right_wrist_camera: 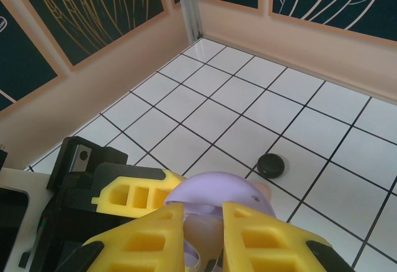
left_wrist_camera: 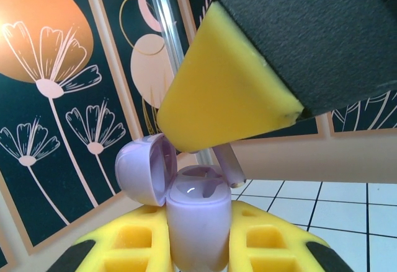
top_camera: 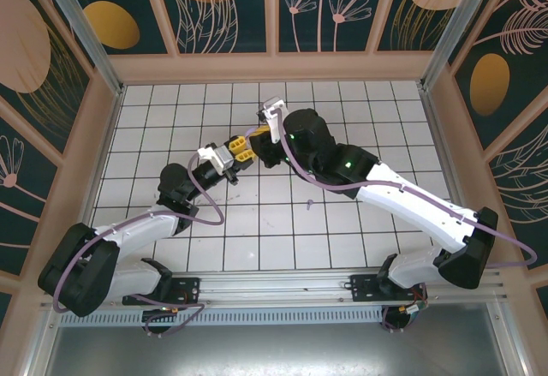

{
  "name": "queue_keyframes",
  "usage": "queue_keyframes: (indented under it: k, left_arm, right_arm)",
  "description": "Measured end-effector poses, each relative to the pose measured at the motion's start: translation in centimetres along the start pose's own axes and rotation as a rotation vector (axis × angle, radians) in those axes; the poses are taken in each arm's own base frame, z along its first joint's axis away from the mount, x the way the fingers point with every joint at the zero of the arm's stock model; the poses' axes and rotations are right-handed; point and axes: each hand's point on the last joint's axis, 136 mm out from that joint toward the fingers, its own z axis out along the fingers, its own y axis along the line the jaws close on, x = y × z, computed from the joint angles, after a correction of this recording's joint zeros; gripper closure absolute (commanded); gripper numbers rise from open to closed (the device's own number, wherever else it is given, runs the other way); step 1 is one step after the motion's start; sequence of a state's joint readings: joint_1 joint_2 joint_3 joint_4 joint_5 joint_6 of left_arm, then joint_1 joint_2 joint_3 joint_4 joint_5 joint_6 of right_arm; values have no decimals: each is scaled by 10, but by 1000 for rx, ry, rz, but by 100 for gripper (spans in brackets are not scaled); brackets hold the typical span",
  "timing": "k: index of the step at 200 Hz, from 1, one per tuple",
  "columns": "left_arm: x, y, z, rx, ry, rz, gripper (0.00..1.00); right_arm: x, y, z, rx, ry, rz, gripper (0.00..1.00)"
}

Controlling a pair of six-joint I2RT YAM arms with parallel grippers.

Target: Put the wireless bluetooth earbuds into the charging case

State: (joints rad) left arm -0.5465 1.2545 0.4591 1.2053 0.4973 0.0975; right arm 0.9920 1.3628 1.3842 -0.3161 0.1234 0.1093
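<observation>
1. In the top view, your two arms meet above the middle of the table. The left gripper [top_camera: 235,153] and the right gripper [top_camera: 255,139] stand tip to tip. Whatever is between them is too small to read here.

2. In the left wrist view, your left fingers are clenched on the lavender charging case [left_wrist_camera: 195,219]. The case stands upright with its lid [left_wrist_camera: 141,168] swung open to the left and its sockets facing up. The right gripper's yellow finger [left_wrist_camera: 223,92] reaches in from the upper right. A lavender earbud [left_wrist_camera: 227,163] pokes out beneath that finger's tip.
   - The bud sits just above the case's mouth, toward its right rim, and you cannot tell whether it touches.
   - Its stem slants off the case's upright axis.
   - In my judgement the next move depends on that slant: bring the stem in line with the socket, then lower it.

3. In the right wrist view, your right fingers [right_wrist_camera: 146,241] are pinched on a pale piece between them, which I take for the bud. The lid's dome lies just beyond the tips, so the case is straight ahead and very close. A small black round thing [right_wrist_camera: 271,165] lies on the tiles, well apart.
</observation>
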Motion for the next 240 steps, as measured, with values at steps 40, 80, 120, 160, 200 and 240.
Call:
queue_keyframes:
  k: [40, 80, 120, 160, 200, 240]
  left_arm:
    - [1, 0, 0, 0, 7, -8, 100]
    - [4, 0, 0, 1, 19, -19, 100]
    - [4, -2, 0, 11, 19, -23, 100]
    - [2, -3, 1, 24, 18, -23, 100]
    - [2, -4, 1, 28, 21, -25, 100]
    - [2, -4, 2, 32, 23, -27, 100]
  right_arm:
    - [3, -4, 3, 23, 5, -2, 83]
    - [4, -4, 4, 27, 10, -3, 84]
    - [0, 2, 0, -9, -1, 3, 84]
    - [-21, 7, -16, -36, -79, 16, 84]
    - [-23, 6, -16, -30, -85, 17, 84]
    - [-19, 2, -11, -8, -75, 16, 85]
